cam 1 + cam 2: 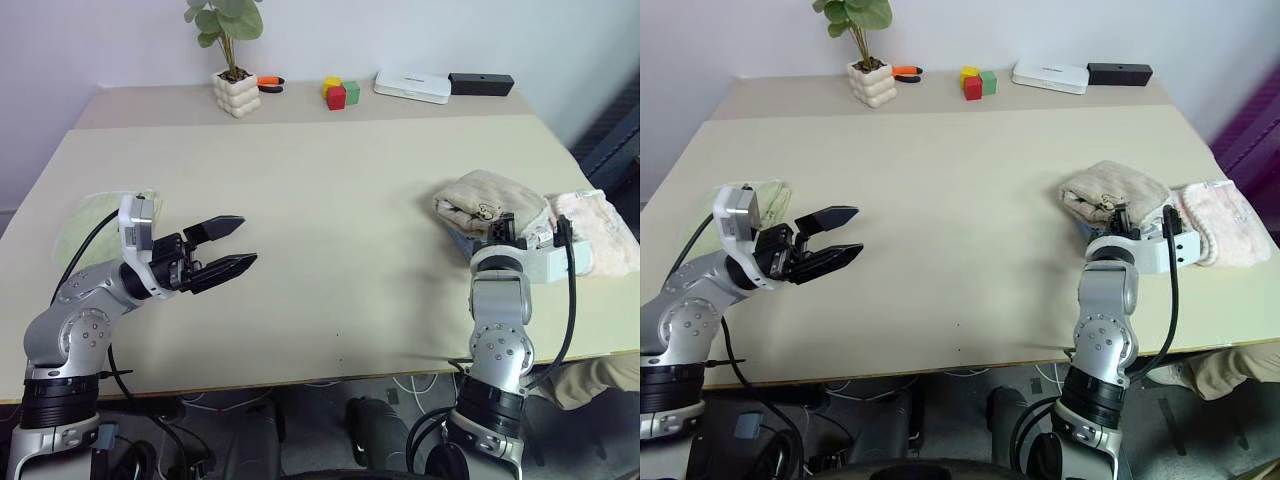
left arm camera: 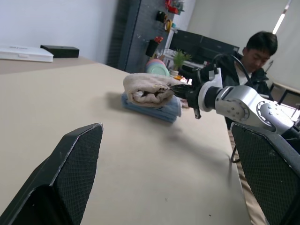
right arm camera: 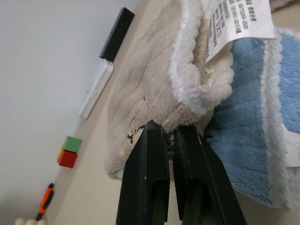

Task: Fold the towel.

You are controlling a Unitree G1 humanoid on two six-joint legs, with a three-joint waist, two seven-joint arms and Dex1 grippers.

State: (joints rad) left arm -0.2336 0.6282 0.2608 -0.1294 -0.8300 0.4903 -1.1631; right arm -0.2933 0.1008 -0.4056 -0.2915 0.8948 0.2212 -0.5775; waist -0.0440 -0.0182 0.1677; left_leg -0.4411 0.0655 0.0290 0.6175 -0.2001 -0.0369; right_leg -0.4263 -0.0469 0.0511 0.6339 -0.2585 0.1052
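Observation:
The towel [image 1: 490, 195] is a beige-tan bundle, folded and lying on top of a light blue folded towel [image 3: 248, 140] at the table's right side. My right gripper [image 3: 169, 129] meets its near whitish hem, and the two black fingers stand almost together with a sliver of cloth pinched at their tips. A white care label [image 3: 234, 23] hangs from the hem. The left wrist view shows the same towel [image 2: 147, 86] with the right gripper [image 2: 180, 89] at its edge. My left gripper [image 1: 248, 240] hovers open over the table's left part, pointing right, with nothing between its fingers.
A pink folded towel [image 1: 600, 225] lies at the right edge and a pale green one [image 1: 95, 215] at the left. Along the back stand a potted plant [image 1: 236, 92], coloured blocks [image 1: 338, 94], a white box [image 1: 411, 87] and a black box [image 1: 480, 83]. A person [image 2: 258, 61] sits beyond the table's right side.

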